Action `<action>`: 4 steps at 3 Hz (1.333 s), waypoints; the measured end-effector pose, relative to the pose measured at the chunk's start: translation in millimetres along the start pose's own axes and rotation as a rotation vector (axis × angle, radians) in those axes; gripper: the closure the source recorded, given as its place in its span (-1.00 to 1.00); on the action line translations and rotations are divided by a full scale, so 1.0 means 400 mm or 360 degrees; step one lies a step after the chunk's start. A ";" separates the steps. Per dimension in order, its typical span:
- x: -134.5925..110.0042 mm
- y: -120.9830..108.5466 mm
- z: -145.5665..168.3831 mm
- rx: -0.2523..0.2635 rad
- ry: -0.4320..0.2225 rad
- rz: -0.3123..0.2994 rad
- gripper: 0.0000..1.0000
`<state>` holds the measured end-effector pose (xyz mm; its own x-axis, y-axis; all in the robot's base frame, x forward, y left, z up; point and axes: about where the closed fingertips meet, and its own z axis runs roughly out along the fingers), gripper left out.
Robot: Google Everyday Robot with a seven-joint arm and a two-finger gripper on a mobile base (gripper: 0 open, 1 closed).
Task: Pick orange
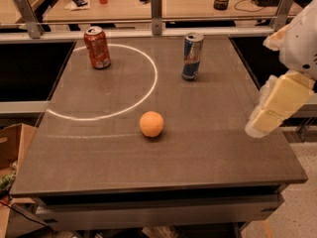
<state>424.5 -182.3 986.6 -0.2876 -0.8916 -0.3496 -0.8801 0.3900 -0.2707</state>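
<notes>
The orange [151, 124] is a small, smooth, light-orange ball. It rests on the dark grey table [208, 148] a little in front of the middle, just outside a white painted circle [148, 86]. My gripper [267, 118] is a pale yellowish piece hanging from the white arm at the right edge of the view. It is over the table's right edge, well to the right of the orange and apart from it. It holds nothing that I can see.
A red-orange soda can [97, 47] stands at the back left inside the circle. A blue and silver can [191, 56] stands at the back centre-right. A metal rail [156, 19] and a wooden desk lie behind. A cardboard box [12, 148] sits on the floor at left.
</notes>
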 end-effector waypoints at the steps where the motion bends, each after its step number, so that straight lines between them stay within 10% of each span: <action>1: -0.035 0.060 0.033 0.0008 -0.0170 0.0092 -1.00; 4: -0.108 0.151 0.222 0.0007 -0.0529 0.0133 -1.00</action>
<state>417.2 -99.9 905.7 -0.2195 -0.7332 -0.6436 -0.8568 0.4604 -0.2322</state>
